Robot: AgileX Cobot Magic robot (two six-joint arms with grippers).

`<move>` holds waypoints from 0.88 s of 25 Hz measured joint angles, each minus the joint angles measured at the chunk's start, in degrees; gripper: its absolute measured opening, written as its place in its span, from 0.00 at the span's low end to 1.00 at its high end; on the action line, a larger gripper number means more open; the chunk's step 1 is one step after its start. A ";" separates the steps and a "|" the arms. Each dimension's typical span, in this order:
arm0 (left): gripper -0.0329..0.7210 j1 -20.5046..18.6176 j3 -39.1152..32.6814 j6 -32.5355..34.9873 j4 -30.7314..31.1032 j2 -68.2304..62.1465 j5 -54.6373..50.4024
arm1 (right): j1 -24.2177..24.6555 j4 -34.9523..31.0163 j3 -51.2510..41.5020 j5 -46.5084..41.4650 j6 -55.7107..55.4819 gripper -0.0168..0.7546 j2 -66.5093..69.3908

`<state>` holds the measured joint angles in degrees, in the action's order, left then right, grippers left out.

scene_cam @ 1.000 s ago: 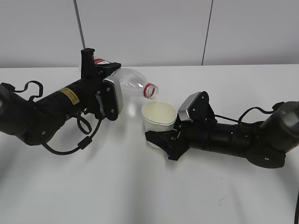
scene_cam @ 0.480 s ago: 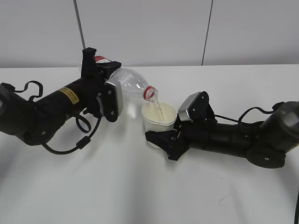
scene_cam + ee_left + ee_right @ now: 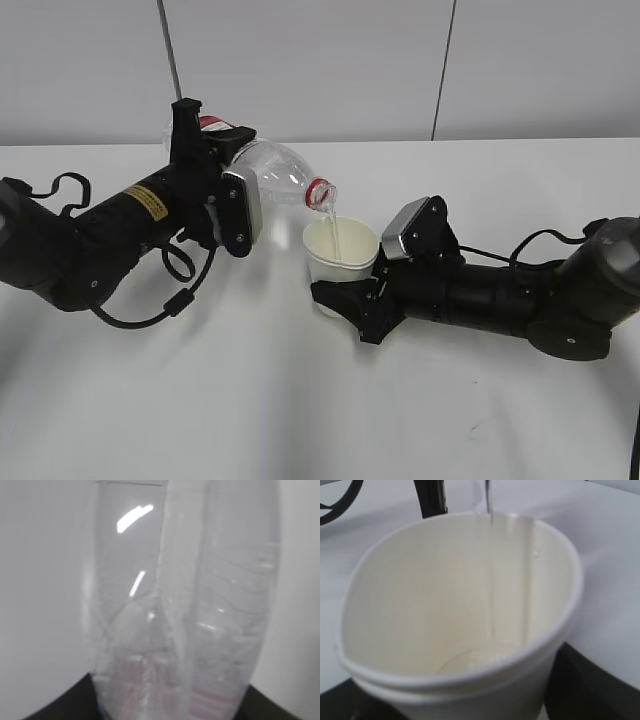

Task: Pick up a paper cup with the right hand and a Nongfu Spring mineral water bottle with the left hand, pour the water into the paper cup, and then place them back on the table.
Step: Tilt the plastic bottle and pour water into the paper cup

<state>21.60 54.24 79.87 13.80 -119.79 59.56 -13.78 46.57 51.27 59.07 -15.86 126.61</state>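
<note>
A white bench (image 3: 300,400) carries both arms and the paper cup sits between them. The left gripper (image 3: 215,160) is clamped around the Nongfu Spring mineral water bottle (image 3: 270,172), tipped neck-down over the paper cup (image 3: 340,255). The right gripper (image 3: 350,295) pinches the cup's lower body. Against a second ago, the bottle's mouth stays at about the same height and a thin stream (image 3: 492,580) falls into the cup

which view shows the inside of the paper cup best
The right wrist view: it looks straight into the paper cup, showing the water stream running down to its bottom. The exterior view shows only its rim, outer wall and part of its inside wall; the left wrist view misses it.
</note>
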 joint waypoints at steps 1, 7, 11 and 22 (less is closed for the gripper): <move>0.44 0.00 0.00 0.33 -0.06 0.00 0.05 | 0.00 0.00 0.00 0.00 0.00 0.68 0.00; 0.44 0.00 0.00 1.08 -0.90 0.00 0.11 | 0.00 0.00 0.00 0.00 0.00 0.68 0.00; 0.44 0.00 0.00 1.21 -1.15 0.00 1.69 | 0.00 0.00 0.00 0.00 0.00 0.68 0.00; 0.44 0.00 0.00 2.30 -1.22 0.00 2.90 | 0.00 0.00 0.00 0.00 0.00 0.68 0.00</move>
<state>21.60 54.24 82.17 12.58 -119.79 62.47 -13.78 46.57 51.27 59.07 -15.86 126.61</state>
